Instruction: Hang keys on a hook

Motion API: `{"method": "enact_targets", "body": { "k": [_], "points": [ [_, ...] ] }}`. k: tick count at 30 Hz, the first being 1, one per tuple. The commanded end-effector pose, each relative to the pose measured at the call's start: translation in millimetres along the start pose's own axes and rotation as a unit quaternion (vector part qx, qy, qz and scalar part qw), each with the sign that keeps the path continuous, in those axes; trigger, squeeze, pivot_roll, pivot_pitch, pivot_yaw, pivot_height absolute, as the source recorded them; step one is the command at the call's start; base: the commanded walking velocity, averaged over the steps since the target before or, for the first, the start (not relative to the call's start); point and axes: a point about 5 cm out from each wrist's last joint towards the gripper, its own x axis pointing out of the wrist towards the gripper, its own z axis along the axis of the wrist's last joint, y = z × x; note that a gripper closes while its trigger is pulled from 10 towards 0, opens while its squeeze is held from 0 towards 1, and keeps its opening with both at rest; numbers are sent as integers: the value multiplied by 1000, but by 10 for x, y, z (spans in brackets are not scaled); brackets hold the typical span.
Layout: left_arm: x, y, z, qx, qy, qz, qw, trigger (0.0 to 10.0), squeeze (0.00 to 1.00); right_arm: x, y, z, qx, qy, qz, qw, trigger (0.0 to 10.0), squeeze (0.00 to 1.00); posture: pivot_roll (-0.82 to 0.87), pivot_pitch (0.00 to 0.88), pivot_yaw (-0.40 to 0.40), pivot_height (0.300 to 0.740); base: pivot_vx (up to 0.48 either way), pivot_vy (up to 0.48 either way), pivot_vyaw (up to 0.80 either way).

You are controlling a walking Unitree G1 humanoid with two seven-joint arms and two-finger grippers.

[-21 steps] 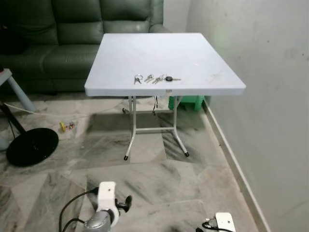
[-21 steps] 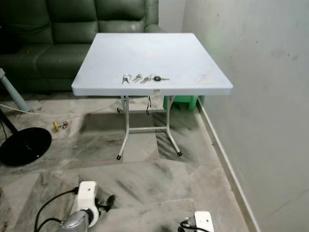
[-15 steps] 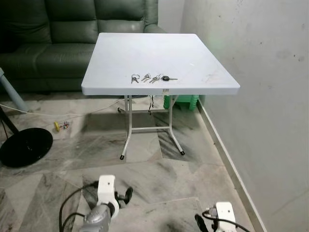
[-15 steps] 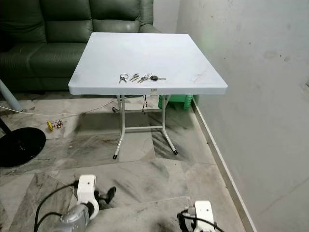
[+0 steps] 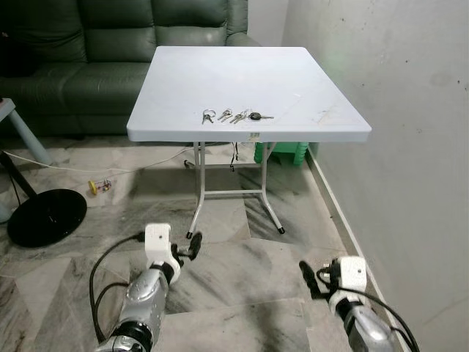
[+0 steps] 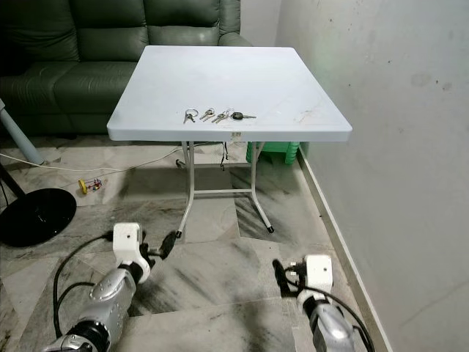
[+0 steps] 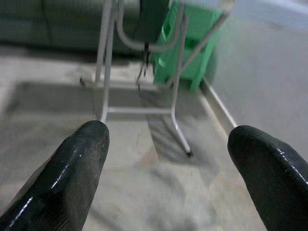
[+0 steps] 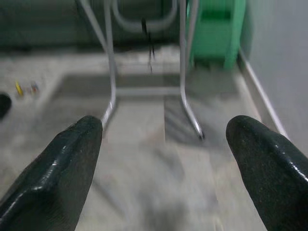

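A bunch of keys (image 5: 234,116) with a black-headed key lies spread near the front edge of the white folding table (image 5: 249,73), straight ahead of me. Both arms are held low over the marble floor, well short of the table. My left gripper (image 5: 192,249) is open, and in the left wrist view its black fingertips (image 7: 89,144) stand wide apart, pointing at the table legs. My right gripper (image 5: 311,275) is open too, its fingertips (image 8: 82,134) spread wide with nothing between them.
A dark green sofa (image 5: 80,51) stands behind the table. A green stool (image 5: 282,152) sits under it by the wall (image 5: 410,147) on the right. A black round base (image 5: 45,217), a cable and a small yellow object (image 5: 95,187) lie on the floor at left.
Both arms have come up and forward, further into the eye views, the right one most. The camera has shifted a little. The keys lie where they were.
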Motion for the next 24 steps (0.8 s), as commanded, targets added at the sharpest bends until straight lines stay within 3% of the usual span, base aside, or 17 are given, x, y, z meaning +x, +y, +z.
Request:
{"method": "enact_targets", "body": {
  "k": [1,7,15,24],
  "points": [
    [31,-43,95,14,-27,-16,999,10000,0,62,20,154,3,-43,5,999,10000,0,45,0,-33,740,0,0,0],
    [-33,-177,220,27,-93,-46,994,10000,0,22,141,377,-9,-120,24,992,10000,0,38,0,-25,740,0,0,0],
    [-181,-298,434,-11,-148,-71,986,10000,0,-201,344,519,-19,-164,40,985,10000,0,23,0,-17,740,0,0,0],
    [-262,-316,645,-41,-160,-79,983,10000,0,-270,358,804,-35,-196,32,979,10000,0,23,0,-11,740,0,0,0]
  ]
}}
